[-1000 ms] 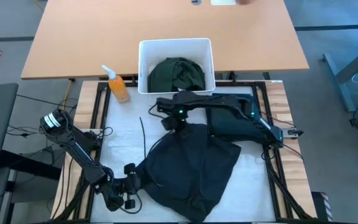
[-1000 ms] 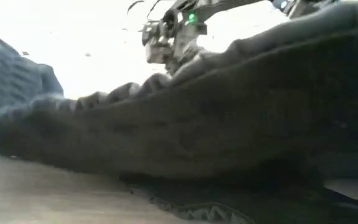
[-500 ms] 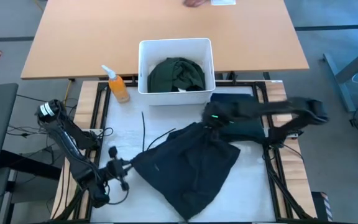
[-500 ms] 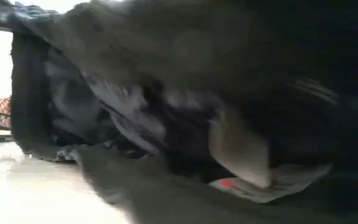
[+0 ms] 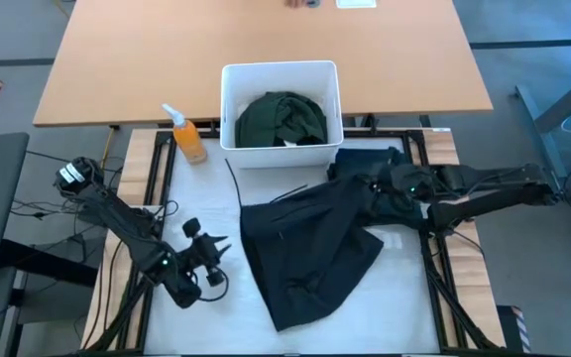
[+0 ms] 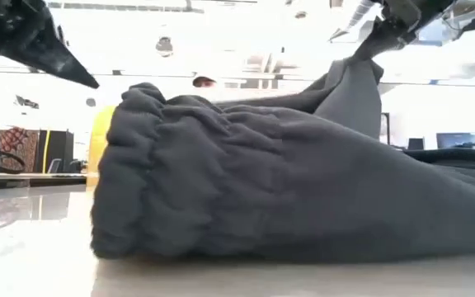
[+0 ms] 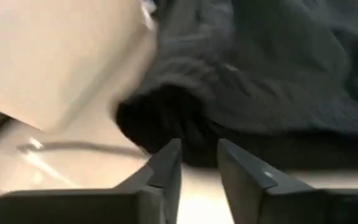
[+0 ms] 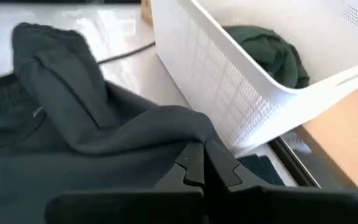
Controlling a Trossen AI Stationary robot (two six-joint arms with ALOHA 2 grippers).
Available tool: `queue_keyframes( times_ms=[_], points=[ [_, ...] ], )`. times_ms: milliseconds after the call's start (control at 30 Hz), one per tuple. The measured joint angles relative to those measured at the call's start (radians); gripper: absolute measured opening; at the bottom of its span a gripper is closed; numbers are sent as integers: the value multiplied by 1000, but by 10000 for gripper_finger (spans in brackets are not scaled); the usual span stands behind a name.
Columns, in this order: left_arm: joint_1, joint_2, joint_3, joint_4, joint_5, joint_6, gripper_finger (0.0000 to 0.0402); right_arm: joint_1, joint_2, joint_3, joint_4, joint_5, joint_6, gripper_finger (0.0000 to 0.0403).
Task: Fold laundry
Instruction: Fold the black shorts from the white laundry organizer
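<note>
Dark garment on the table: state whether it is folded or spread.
Neither neatly: the dark garment lies rumpled and loosely spread, one edge pulled up by the right pincer, shut on it.

Layout: garment at table centre, bin behind it.

I see the dark charcoal cloth garment (image 5: 310,253) spread mid-table, the white rectangular plastic bin (image 5: 229,109) behind it holding a dark green crumpled garment (image 5: 282,119), an orange spray bottle (image 5: 187,136) left of the bin, and a dark folded cloth stack (image 5: 365,159) to the right.

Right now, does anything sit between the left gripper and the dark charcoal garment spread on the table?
Nothing visible does. The left gripper hangs beside the dark charcoal garment, with only bare white table between them.
</note>
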Motion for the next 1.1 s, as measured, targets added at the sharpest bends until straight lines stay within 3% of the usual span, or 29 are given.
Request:
queue_keyframes(
  times_ms=[67,167,333,567,700,1100],
  points=[
    [13,0,0,30,65,-18,129,-5,5,0,-20,-1,-5,13],
    [26,0,0,120,54,-2,152,-4,27,0,-42,-6,-6,13],
    [128,-23,0,295,60,178,172,-3,79,0,-57,-14,-7,13],
    [404,-18,0,528,362,561,201,-3,150,0,-59,-19,-7,13],
    [488,-16,0,538,490,651,221,-3,173,0,-60,-20,-7,13],
    [622,31,1,476,602,719,283,-3,174,1,-40,-22,-34,13]
  ],
)
